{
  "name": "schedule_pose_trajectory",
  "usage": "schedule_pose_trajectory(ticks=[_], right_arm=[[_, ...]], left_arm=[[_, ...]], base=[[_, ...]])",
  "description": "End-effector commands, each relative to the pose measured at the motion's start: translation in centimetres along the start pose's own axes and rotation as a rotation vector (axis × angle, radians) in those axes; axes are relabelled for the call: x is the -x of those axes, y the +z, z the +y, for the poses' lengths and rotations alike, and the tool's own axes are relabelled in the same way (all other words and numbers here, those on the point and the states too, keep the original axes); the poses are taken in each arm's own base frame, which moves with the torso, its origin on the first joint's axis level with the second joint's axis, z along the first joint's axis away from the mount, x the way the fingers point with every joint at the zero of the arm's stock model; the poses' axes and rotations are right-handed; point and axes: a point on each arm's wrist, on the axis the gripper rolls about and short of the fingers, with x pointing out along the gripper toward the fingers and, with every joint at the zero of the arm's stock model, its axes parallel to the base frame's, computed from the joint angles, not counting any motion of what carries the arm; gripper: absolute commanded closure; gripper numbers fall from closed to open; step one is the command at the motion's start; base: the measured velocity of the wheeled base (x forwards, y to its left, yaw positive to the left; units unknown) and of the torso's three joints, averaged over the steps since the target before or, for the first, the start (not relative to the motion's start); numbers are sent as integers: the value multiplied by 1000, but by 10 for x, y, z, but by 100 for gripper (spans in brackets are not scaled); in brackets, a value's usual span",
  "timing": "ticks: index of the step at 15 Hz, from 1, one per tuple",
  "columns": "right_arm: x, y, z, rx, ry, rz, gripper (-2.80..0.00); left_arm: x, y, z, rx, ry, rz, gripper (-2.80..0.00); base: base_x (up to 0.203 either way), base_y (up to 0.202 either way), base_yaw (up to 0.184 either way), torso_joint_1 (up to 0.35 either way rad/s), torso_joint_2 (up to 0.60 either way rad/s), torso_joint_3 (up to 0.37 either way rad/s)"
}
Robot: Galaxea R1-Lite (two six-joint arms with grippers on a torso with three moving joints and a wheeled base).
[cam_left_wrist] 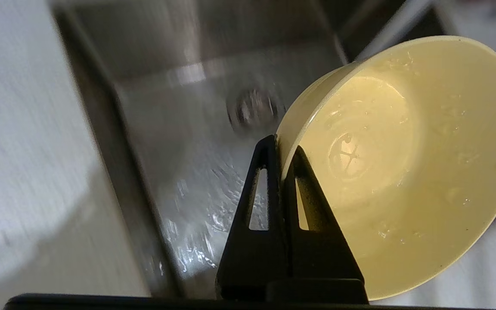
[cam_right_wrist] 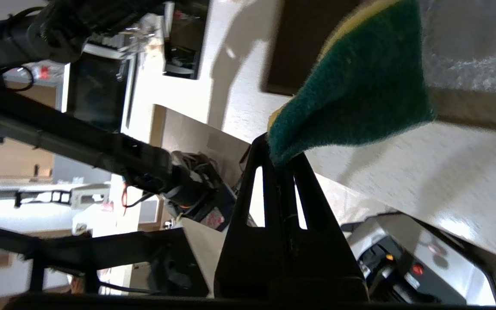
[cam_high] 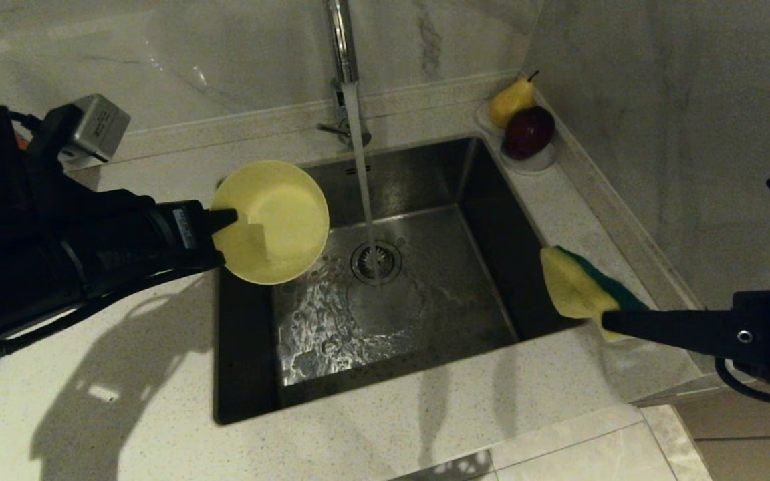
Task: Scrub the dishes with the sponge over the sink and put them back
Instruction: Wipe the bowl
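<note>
Set into the pale countertop (cam_high: 124,401), largest first:
Sink (cam_high: 492,220): steel basin, wet floor, round drain; water streams from the faucet (cam_high: 341,40) onto the drain.
Yellow bowl (cam_high: 271,224): held above the sink's left edge, tilted so its hollow faces up and toward the faucet; droplets inside.
Left gripper (cam_high: 228,217): reaches in from the left, jaws pinching the bowl's rim.
Sponge (cam_high: 582,284): above the sink's right edge, green face away from the basin.
Right gripper (cam_high: 615,321): jaws clamp one sponge corner.
Fruit dish (cam_high: 532,160): back right corner, holding a pear and a dark red fruit.
</note>
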Motion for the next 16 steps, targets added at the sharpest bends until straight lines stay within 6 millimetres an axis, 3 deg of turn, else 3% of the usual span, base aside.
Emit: schedule_pose_trajectory(ticks=[1,5,10,14,16], right_arm=[[-9,10,3,8,21,1,0],[-31,34,11,33,62,-11,0],[-73,51,19,45,128,24,0],[-102,46,24,44,169,79,0],[-121,38,16,24,157,127,0]], left_arm=[[-2,3,-8,24,-25,41,0],[-6,9,-27,18,-65,34,0],[-30,-8,-51,-23,-35,83,0],[-40,-16,-67,-44,-57,110,0],[-46,-22,-68,-50,-25,107,0]], base=[[0,0,0,0,0,0],[0,0,0,0,0,0],[0,0,0,0,0,0],[0,0,0,0,0,0],[0,0,0,0,0,0]])
